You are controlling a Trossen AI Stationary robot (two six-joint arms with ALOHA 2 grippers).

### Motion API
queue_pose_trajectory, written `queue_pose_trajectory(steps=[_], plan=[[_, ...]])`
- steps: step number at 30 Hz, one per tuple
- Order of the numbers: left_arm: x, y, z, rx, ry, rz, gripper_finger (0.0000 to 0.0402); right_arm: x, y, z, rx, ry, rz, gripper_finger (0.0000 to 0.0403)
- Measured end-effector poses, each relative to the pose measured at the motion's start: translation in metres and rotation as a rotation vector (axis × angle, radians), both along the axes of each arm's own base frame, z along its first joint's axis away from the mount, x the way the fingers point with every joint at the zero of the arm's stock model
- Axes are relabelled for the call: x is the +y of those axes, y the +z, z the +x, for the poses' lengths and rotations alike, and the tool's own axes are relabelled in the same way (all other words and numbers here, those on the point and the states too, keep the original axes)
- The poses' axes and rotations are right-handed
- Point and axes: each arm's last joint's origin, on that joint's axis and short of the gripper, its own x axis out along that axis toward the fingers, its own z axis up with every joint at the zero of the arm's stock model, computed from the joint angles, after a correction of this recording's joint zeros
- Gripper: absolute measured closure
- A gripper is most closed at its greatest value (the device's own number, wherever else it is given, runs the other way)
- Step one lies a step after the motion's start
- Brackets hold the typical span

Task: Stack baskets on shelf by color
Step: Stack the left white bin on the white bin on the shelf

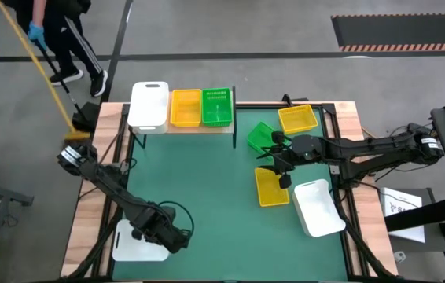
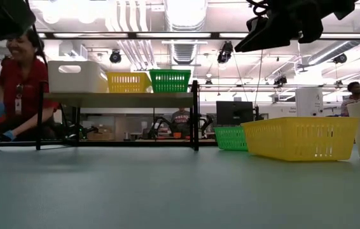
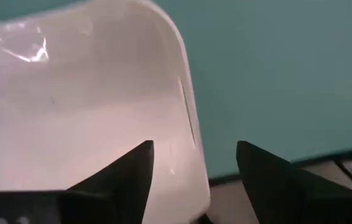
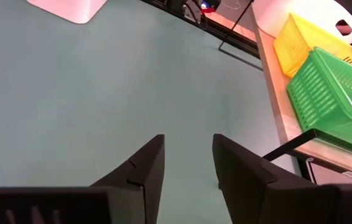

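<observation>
The wooden shelf (image 1: 199,127) at the far edge carries a white basket (image 1: 148,106), a yellow one (image 1: 185,108) and a green one (image 1: 217,107). On the mat sit a green basket (image 1: 262,137), two yellow baskets (image 1: 297,119) (image 1: 271,188) and a white one (image 1: 318,207). Another white basket (image 1: 136,242) sits at the near left. My left gripper (image 3: 194,146) is open at this basket, one finger over its inside and one outside its side wall (image 3: 188,118); whether they touch it does not show. My right gripper (image 4: 188,138) is open and empty above the mat, between the green and the nearer yellow basket.
A person with a broom (image 1: 49,47) stands beyond the table's far left corner, and a person (image 2: 18,83) shows behind the shelf in the low view. Bare mat (image 1: 199,181) lies between the two arms.
</observation>
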Motion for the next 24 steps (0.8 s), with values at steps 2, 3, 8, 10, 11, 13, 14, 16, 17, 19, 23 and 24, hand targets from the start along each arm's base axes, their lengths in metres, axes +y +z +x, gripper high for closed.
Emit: queue_pose_trajectory(steps=[2,3,8,10,11,13,14,16,17,19,23,24], plan=[[0.002,-0.005,-0.001,-0.001,0.006,0.016,0.0188,0.0,0.0,0.0,0.0,0.0,0.0,0.0273],[0.002,-0.008,-0.001,-0.007,0.007,0.013,0.0188,0.0,0.0,0.0,0.0,0.0,0.001,0.0272],[0.002,-0.017,0.001,-0.055,0.012,0.013,0.0192,0.0,0.0,0.0,0.0,-0.004,0.007,0.0273],[0.003,-0.02,-0.001,-0.053,0.006,0.028,0.0203,0.0,0.0,0.0,0.0,-0.004,0.007,0.0275],[0.004,-0.022,-0.002,-0.045,0.004,0.035,0.021,0.0,0.0,0.0,0.0,-0.003,0.007,0.0277],[0.005,-0.024,-0.003,-0.042,-0.005,0.041,0.0228,0.0,0.0,0.0,0.002,-0.004,0.008,0.028],[0.005,-0.024,-0.003,-0.042,-0.01,0.043,0.0239,0.0,-0.001,0.0,0.002,-0.004,0.009,0.0281],[0.005,-0.025,-0.003,-0.048,-0.027,0.044,0.0262,0.0,-0.001,0.0,0.004,-0.005,0.009,0.0282],[0.005,-0.025,-0.003,-0.053,-0.043,0.047,0.0276,0.0,-0.001,0.0,0.004,-0.004,0.009,0.0282],[0.004,-0.024,-0.002,-0.072,-0.092,0.049,0.0307,0.0,-0.001,0.0,0.004,-0.004,0.008,0.0281],[0.001,-0.018,0.002,-0.156,-0.261,0.051,0.0376,0.0,-0.001,0.0,0.003,-0.004,0.009,0.0282],[0.0,-0.017,0.003,-0.185,-0.312,0.049,0.0388,0.0,-0.001,0.0,0.002,-0.005,0.01,0.0283]])
